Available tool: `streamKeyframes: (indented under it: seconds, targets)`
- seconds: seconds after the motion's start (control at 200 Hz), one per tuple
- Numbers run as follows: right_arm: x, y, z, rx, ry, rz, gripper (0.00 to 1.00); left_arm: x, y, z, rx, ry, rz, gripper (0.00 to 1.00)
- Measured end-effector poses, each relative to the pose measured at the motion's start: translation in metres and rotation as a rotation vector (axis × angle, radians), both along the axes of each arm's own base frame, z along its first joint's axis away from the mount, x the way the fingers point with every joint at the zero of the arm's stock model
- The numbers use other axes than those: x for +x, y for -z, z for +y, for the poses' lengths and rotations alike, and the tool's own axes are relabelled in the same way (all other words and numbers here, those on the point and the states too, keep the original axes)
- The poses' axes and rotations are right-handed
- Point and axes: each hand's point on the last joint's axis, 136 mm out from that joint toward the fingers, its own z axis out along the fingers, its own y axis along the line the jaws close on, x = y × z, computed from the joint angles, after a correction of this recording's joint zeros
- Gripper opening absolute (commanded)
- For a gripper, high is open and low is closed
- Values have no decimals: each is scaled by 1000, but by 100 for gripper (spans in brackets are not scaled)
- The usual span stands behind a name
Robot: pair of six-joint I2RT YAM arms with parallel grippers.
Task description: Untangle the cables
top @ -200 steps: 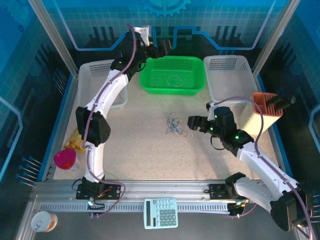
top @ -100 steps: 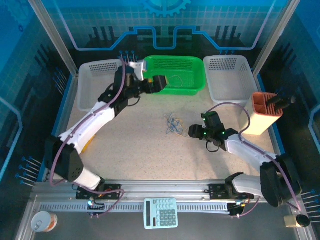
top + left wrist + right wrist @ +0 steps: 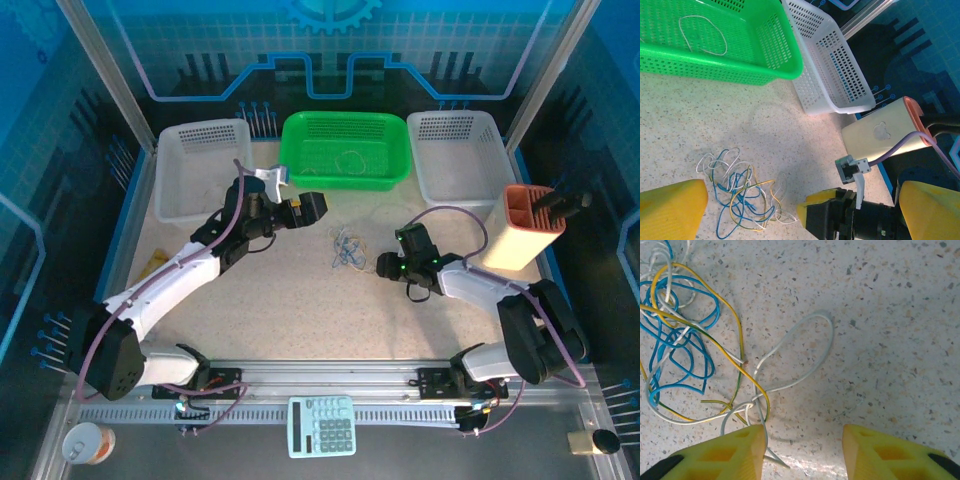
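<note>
Speckled tabletop (image 3: 890, 315); cables (image 3: 687, 335) cropped top-left, ends behind right gripper (image 3: 802, 450).

Illumination was bright and even, from overhead. In the top view the speckled beige tabletop (image 3: 300, 300) was well exposed. The translucent blue wall panels (image 3: 200, 50) gave the borders a saturated blue cast. Shadows under both arms were soft and short. The tangle of thin blue, yellow and white cables (image 3: 345, 250) was too fine there to resolve strand by strand.

Left wrist view: a broad diffuse shadow lay on the tabletop below the green perforated plastic basket (image 3: 765, 60). The left gripper's yellow fingers (image 3: 670, 210) were soft at the frame corners.

Right wrist view: strands were sharp, each with a faint shadow. A pale sheen lay on the tabletop between the right gripper's yellow fingers (image 3: 885, 455), which were slightly blurred.
</note>
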Motion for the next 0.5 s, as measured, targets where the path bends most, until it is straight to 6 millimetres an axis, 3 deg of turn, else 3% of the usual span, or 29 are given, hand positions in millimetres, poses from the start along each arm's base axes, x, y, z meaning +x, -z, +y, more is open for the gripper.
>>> streamKeyframes:
  seconds: [0.225, 0.4, 0.495]
  targets:
    - [7, 1, 2, -15, -13, -4, 29, -2, -3, -5, -8, 14, -12, 99]
    - [12, 3, 4, -28, -27, -2, 0, -4, -6, -10, -21, 22, -18, 99]
    - [14, 1, 5, -30, -36, -12, 0, -4, -7, -11, -28, 23, -16, 99]
